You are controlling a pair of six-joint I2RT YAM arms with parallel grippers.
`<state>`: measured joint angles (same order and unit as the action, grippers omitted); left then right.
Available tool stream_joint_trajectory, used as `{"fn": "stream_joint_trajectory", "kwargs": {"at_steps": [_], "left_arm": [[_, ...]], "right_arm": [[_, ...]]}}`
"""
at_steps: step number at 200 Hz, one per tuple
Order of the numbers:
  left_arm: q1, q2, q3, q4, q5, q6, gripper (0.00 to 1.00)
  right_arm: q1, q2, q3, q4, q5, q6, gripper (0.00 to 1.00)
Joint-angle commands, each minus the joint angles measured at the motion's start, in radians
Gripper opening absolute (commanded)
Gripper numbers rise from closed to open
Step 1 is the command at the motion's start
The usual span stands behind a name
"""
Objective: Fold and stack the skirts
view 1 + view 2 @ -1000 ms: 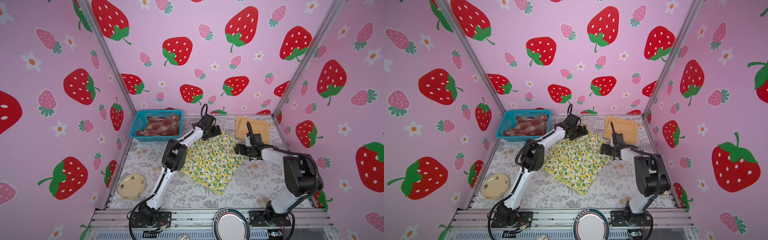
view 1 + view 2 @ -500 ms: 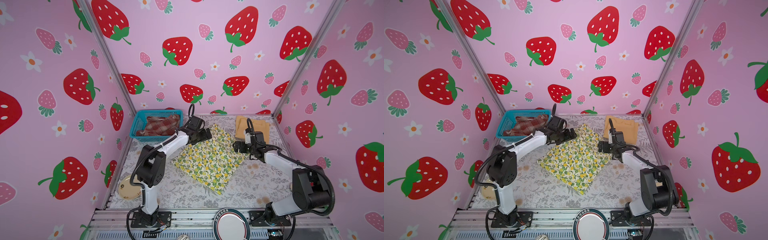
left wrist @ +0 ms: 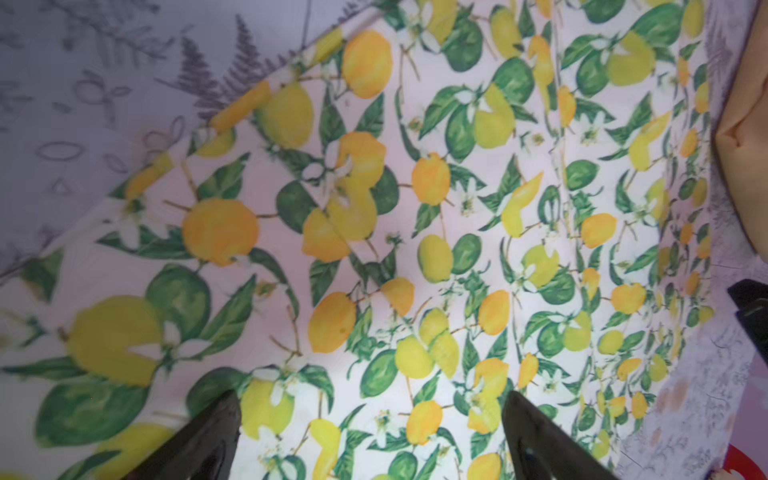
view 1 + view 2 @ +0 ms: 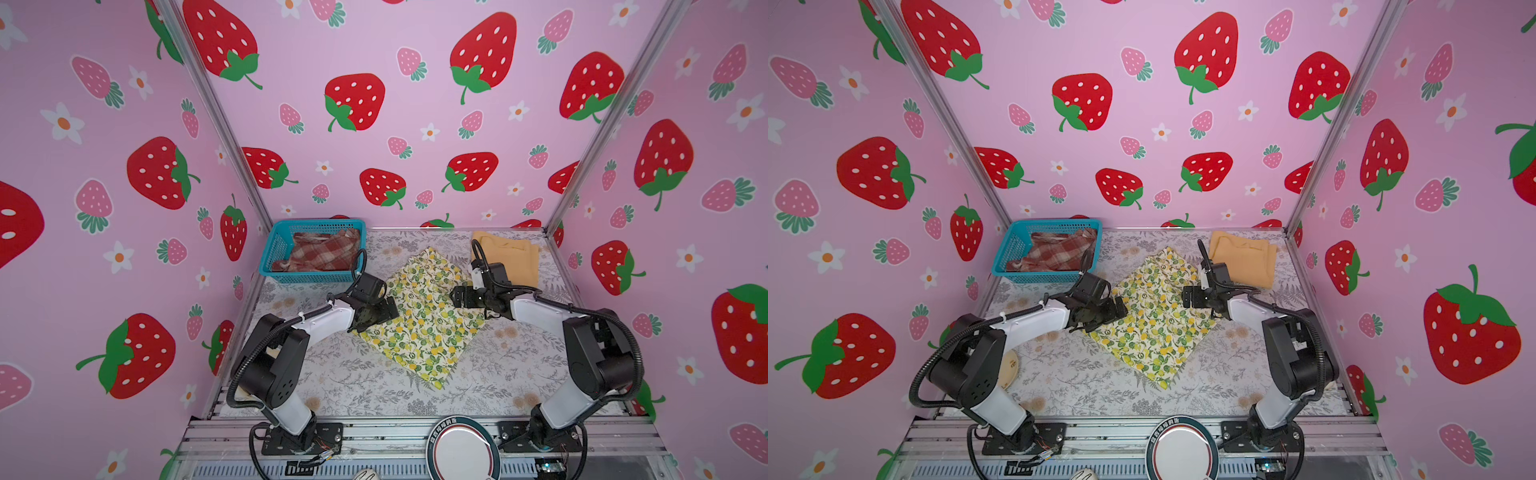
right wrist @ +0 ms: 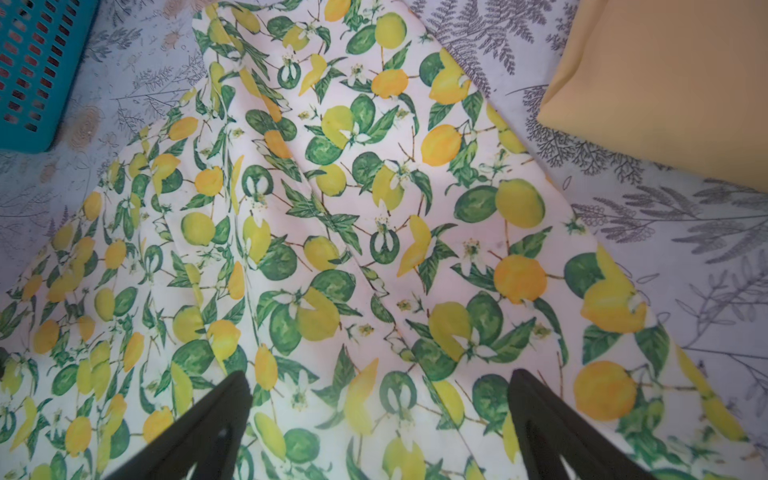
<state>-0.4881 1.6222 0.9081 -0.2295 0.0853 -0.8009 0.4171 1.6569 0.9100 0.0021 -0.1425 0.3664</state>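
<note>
Strawberry walls; fern-print tabletop bears lemon skirt; both jaws wide, empty.

Left pincer drawn back and leftward.

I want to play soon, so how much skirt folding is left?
Done: the mustard skirt looks folded, lying at the back right. In hand: the lemon skirt lies spread flat in the middle, with the left tool and right tool open at its two sides, gripping nothing. Left: fold it, stack it, then do the plaid skirt crumpled in the teal basket.
</note>
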Motion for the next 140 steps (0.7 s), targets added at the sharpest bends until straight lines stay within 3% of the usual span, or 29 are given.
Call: {"fn": "stream_joint_trajectory", "kwargs": {"at_steps": [1, 140], "left_arm": [[0.003, -0.062, -0.058, 0.027, -0.057, -0.033, 0.99], [0.005, -0.261, -0.377, 0.039, -0.108, -0.102, 0.99]], "right_arm": [[0.008, 0.015, 0.034, 0.005, 0.018, 0.003, 1.00], [-0.028, 0.083, 0.106, -0.013, 0.079, 0.007, 1.00]]}}
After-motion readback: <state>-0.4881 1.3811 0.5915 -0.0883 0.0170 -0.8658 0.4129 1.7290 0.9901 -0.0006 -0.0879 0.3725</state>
